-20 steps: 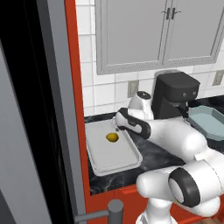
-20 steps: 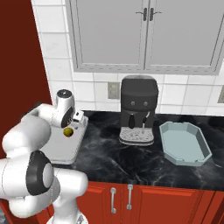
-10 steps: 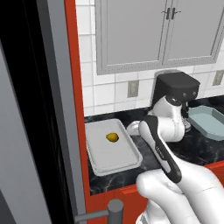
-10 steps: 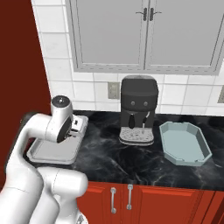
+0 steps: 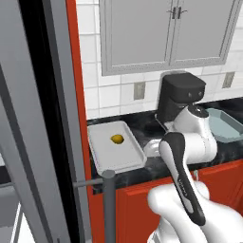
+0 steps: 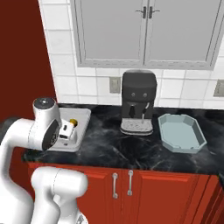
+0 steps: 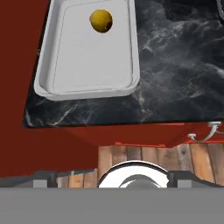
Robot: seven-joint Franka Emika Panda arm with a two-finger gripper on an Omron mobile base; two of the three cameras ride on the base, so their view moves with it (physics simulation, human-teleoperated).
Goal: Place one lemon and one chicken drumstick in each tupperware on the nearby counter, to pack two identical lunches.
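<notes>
On the counter [image 6: 109, 148], at its left end, the whitish-grey tray [image 5: 116, 154] is set, with one lemon [image 5: 117, 138] lying in its far half; in the hand view the tray [image 7: 87, 65] is seen from above with the lemon [image 7: 101, 21] near its far edge, well ahead of the camera; the gripper [image 6: 68, 130] is seen in the right base view just over the tray's near side, apart from the lemon [image 6: 73, 121]; its jaws stand wide apart and nothing is held between them; the blue tray [image 6: 181, 133] lies at the right of the counter, beyond the coffee machine [image 6: 139, 103], well apart from the gripper, with nothing lying in it; in the left base view the blue tray [image 5: 227, 126] is partly covered by the arm and cut by the picture's edge, and the gripper is seen beside the arm; the finger tips cannot be made out in the hand view; no drumstick can be made out; no writing can be read on the machine or the trays
</notes>
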